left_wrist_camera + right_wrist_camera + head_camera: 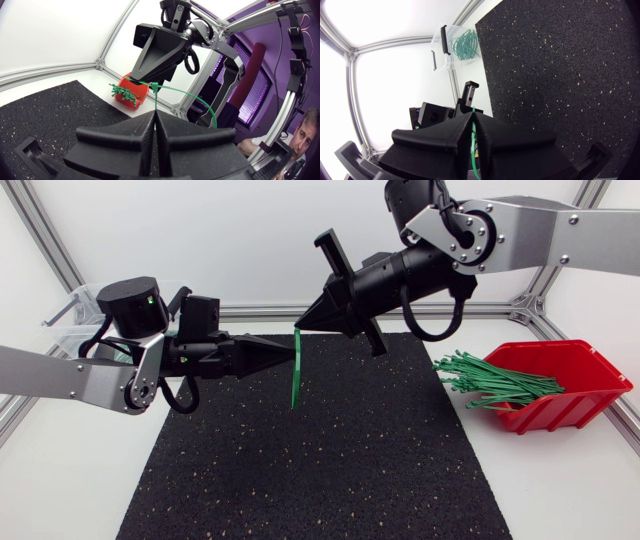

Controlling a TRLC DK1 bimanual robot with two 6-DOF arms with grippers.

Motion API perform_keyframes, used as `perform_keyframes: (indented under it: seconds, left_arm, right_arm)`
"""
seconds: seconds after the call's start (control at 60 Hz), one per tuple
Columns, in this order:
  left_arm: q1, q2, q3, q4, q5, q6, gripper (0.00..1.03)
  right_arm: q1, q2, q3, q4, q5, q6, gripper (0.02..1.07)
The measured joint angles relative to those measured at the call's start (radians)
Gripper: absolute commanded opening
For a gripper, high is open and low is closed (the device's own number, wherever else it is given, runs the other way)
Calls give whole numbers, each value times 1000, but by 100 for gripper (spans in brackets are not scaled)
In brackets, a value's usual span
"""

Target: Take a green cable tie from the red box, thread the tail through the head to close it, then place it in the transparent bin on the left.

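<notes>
Held roughly level, the thin green plastic cable tie (296, 380) is pinched at one end by the matte black right gripper (300, 328) and clamped just below by the left gripper (293, 352), in mid-air just left of frame centre above the black speckled mat (300, 480).

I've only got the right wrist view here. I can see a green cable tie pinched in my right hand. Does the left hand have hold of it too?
Observer: Yes. The left wrist view shows the left hand shut on the cable tie, just short of the right hand.
Operator: Where does the rest of the tie go?
Observer: In the head view it runs from the two tips as a gently curved strip over the black mat.
Operator: And the red box?
Observer: The red box sits to the right of the mat, with loose green ties sticking out of it.
</notes>
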Motion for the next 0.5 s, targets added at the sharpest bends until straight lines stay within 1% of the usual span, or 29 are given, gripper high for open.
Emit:
perform_keyframes:
  seconds: [0.267,0.383,0.5]
  left_arm:
    - [-6,0,0,0,9,0,3]
    - [-7,-3,0,-1,34,0,3]
    - [-19,-16,0,-8,23,0,3]
  right_arm:
    - [-1,9,-2,-8,-50,-38,8]
    - [-6,34,1,-41,-68,-90,8]
    - [-25,75,9,-56,-86,-120,8]
